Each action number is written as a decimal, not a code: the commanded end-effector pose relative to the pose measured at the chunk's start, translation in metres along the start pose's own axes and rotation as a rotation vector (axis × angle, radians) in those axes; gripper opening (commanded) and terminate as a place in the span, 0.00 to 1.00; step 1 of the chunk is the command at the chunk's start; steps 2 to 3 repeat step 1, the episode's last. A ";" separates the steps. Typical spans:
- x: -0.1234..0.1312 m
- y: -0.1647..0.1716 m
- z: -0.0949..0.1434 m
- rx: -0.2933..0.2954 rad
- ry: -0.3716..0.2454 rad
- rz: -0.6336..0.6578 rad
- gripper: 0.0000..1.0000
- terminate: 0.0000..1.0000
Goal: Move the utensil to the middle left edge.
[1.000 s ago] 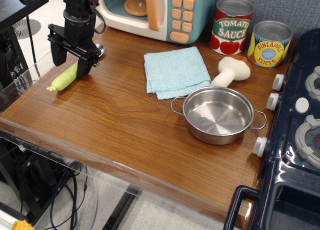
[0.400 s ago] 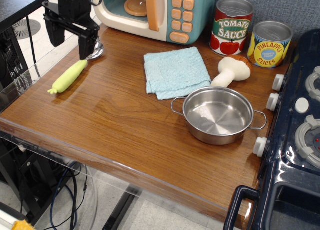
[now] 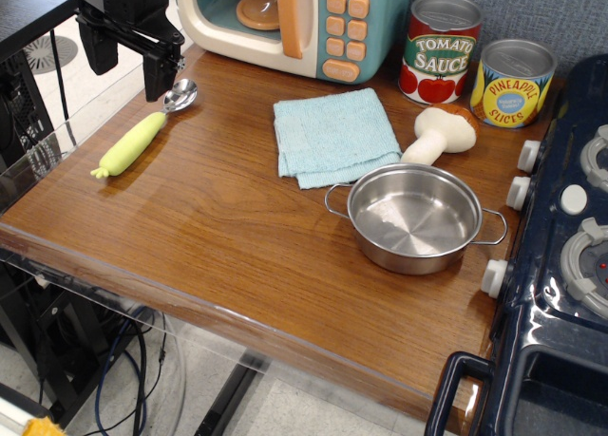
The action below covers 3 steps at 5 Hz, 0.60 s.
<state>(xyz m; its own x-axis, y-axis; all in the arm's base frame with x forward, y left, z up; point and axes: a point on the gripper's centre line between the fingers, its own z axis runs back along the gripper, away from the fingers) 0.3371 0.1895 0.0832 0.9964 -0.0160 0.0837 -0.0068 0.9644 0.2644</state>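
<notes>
The spoon (image 3: 142, 134) lay by the worktop's (image 3: 218, 227) left edge (metal bowl toward the microwave (image 3: 294, 18)), the gripper (image 3: 123, 64) above, jaws open, empty.

red can (image 3: 440, 48): "TOMATO SAUCE" | yellow-and-blue can (image 3: 511, 83): "PINEAPPLE SLICES"; smaller print there unreadable

Blue-grey textured wall (image 3: 560, 9) far right of claw, behind counter. Pale speckled floor (image 3: 285, 412) below and right of claw, past wood edge. Black frame and tangled cables (image 3: 123, 360) directly below claw, under clear panel. Even indoor light, soft glare on wood.
</notes>
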 end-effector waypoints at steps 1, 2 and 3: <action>-0.016 0.004 0.023 0.031 -0.059 0.009 1.00 1.00; -0.016 0.004 0.023 0.031 -0.059 0.009 1.00 1.00; -0.016 0.004 0.023 0.031 -0.059 0.009 1.00 1.00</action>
